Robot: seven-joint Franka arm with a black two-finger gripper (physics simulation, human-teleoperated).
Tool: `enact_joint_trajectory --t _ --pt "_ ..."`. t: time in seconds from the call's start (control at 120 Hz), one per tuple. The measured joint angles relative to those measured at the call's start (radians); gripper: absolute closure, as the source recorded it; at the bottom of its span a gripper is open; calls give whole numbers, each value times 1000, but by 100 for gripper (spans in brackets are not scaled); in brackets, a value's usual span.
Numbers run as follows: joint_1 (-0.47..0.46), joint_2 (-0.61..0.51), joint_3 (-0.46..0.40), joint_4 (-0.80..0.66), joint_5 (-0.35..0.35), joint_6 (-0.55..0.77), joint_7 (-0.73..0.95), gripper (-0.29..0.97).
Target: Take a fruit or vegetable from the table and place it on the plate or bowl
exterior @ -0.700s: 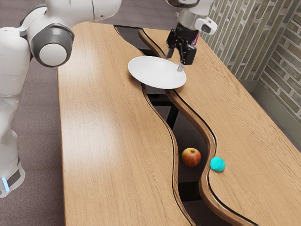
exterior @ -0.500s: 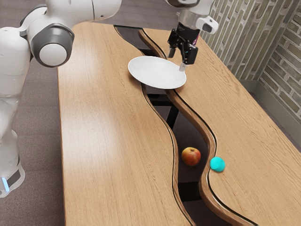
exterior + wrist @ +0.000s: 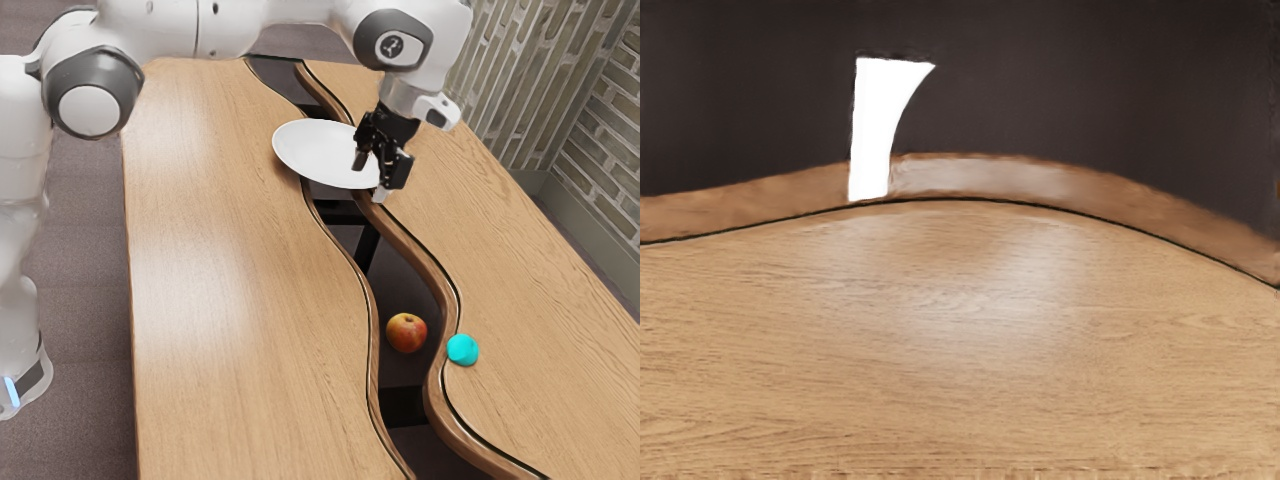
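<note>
1. Wood-grain worktop (image 3: 230,300) comes in two long halves, with a dark winding channel (image 3: 395,300) running between them.
2. White plate (image 3: 320,150) lies toward the far end. Its middle sits over the channel, and its rim reaches onto both halves.
3. Red-and-yellow apple (image 3: 406,333), the fruit for this task, sits down in the dark channel near the close end of the worktop, well apart from the plate.
4. Just beside the apple, toward the exterior view's right, a small teal object (image 3: 462,349) rests on the curved edge of the other wooden half. I cannot tell what it is.
5. Black end effector (image 3: 368,180) hangs over the plate's rim on the side nearest the apple. It points down and is tilted. Its fingers (image 3: 357,161) are spread apart with nothing between them.
6. White arm (image 3: 200,25) comes in from the exterior view's upper left and bends down to the hand above the plate.
7. From the wrist view, the wooden surface (image 3: 960,350) lies right under the hand. Its curved edge borders the dark channel (image 3: 1090,90), and a white fingertip of the hand shows across that edge.
8. Brick wall (image 3: 600,120) stands behind the worktop at the exterior view's right.
</note>
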Motion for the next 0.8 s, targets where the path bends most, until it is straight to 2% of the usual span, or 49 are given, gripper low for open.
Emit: enact_joint_trajectory --t 0.183,0.25,0.308,0.45,0.533,0.592,0.8 --pt "-85 -53 4 -246 7 215 -2 0" --pt "-114 -46 4 -289 4 302 -3 0" --pt "-131 -33 7 -300 0 357 -3 0" --pt "-141 45 43 -293 -66 438 -4 0" --pt "-254 90 144 -281 -119 467 -3 0" --pt "-294 108 180 -275 -146 482 -3 0" --pt "-319 85 188 -251 -177 508 -3 0"
